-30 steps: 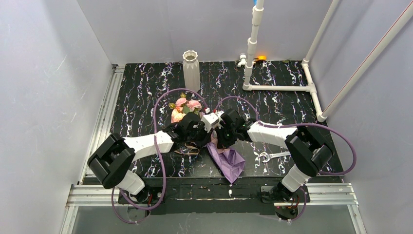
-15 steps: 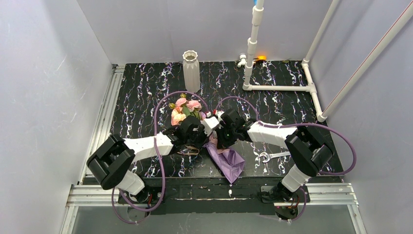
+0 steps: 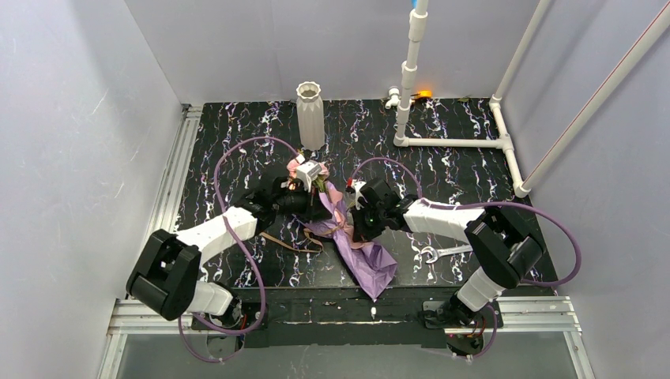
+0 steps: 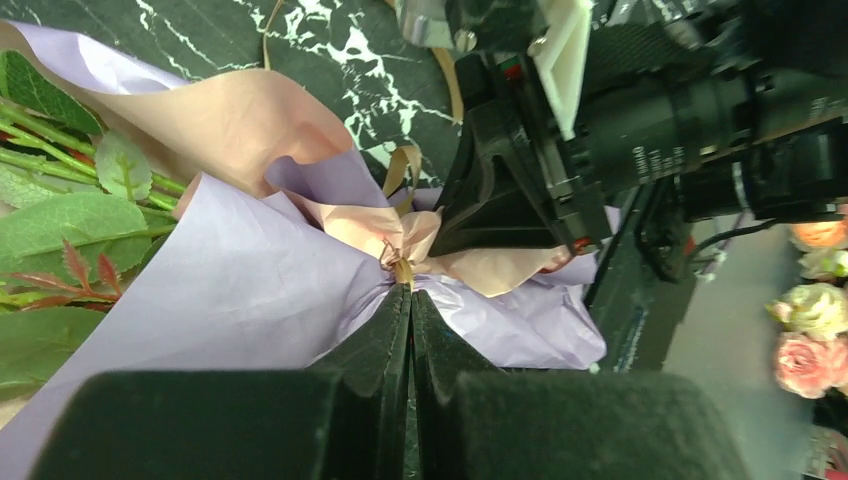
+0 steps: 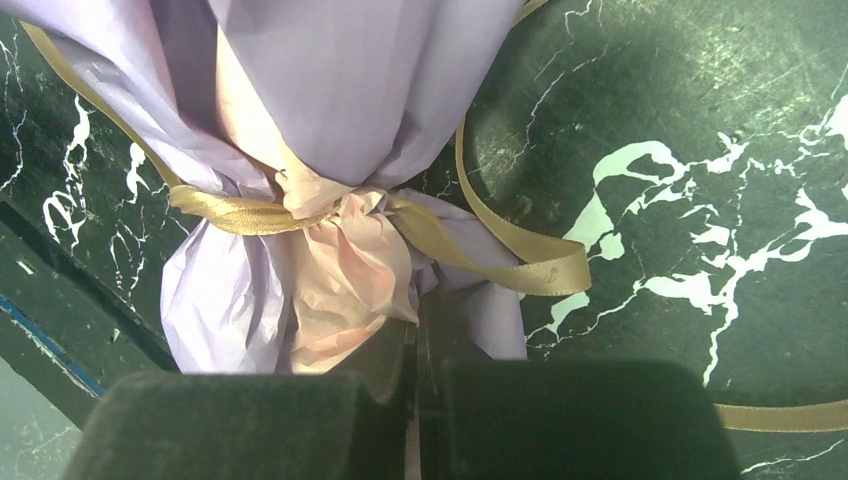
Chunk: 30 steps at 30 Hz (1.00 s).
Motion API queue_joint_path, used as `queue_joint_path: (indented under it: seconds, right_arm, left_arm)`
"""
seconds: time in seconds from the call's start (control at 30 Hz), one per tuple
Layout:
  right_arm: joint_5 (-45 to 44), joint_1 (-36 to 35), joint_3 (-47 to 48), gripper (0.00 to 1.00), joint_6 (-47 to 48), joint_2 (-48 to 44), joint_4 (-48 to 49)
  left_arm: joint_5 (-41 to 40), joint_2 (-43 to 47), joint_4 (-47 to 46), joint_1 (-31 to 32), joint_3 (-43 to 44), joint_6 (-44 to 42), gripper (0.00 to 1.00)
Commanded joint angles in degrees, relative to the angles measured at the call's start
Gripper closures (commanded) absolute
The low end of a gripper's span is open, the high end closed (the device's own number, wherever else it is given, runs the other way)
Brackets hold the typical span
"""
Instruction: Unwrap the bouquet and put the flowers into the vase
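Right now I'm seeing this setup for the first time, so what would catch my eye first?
The bouquet in crinkly purple and pink paper lies in the middle of the table, roses toward the back. The left hand and right hand are both shut at its neck, tied with tan-gold ribbon. A tall white ribbed vase stands at the back.

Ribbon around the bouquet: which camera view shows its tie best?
The right wrist view: the tan-gold ribbon cinches the purple-and-pink paper close up, one loop lying loose. The left wrist view shows only a scrap at the paper's gathered neck; the top view, just a thin tail on the table.
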<state>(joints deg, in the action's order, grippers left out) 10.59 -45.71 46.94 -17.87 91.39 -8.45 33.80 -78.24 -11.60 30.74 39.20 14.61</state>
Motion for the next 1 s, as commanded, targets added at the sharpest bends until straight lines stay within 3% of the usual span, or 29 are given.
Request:
queue_joint_path:
  seconds: [0.0, 0.17, 0.23, 0.27, 0.4, 0.47, 0.53, 0.57, 0.6, 0.63, 0.7, 0.97]
  right_arm:
    - [-1.9, 0.3, -1.5, 0.99, 0.6, -0.7, -6.5]
    - [0.4, 0.3, -0.9, 0.99, 0.6, -0.8, -6.0]
    - [1.0, 0.3, -0.6, 0.99, 0.6, -0.7, -5.7]
    - [1.3, 0.3, -0.4, 0.99, 0.5, -0.6, -5.5]
    - [1.9, 0.2, 0.8, 0.99, 0.3, 0.5, -5.1]
    - [1.6, 0.3, 1.2, 0.99, 0.4, 0.8, -5.2]
    - [0.9, 0.3, 0.8, 0.99, 0.5, 0.7, -5.4]
    - [0.5, 0.3, 0.6, 0.99, 0.5, 0.7, -5.5]
    - [-0.5, 0.3, 0.0, 0.99, 0.3, 0.7, -5.6]
    - [-1.5, 0.3, -0.6, 0.99, 0.0, 0.3, -5.7]
    - [-2.4, 0.4, -1.2, 0.99, -0.4, 0.1, -5.8]
    - [-1.5, 0.7, -0.4, 0.99, -0.8, 0.3, -5.7]
  left_arm:
    - [8.9, 2.8, -2.4, -1.8, 1.4, 3.9, 1.0]
    - [5.9, 5.4, 0.5, -1.4, 0.0, -5.7, 1.0]
    - [3.3, 5.3, 5.2, 0.7, 1.4, -12.6, 0.88]
    - [-1.9, 4.3, 8.9, 3.2, 2.8, -16.0, 0.8]
    - [-12.4, -5.0, 11.0, 10.0, 7.7, -19.0, 0.61]
    - [-18.8, -9.1, 14.3, 11.0, 9.4, -19.2, 0.66]
    - [-21.1, -10.9, 18.2, 10.6, 11.6, -20.0, 0.79]
    - [-19.5, -10.1, 19.1, 10.1, 11.6, -20.6, 0.81]
    - [-12.3, -7.4, 18.0, 6.7, 10.0, -18.8, 1.0]
    - [-0.4, -3.0, 12.3, -0.9, 7.4, -13.0, 1.0]
    - [6.6, 0.4, 10.2, -4.8, 7.7, -12.2, 1.0]
    - [15.5, 4.3, 8.6, -6.0, 8.5, -11.0, 1.0]
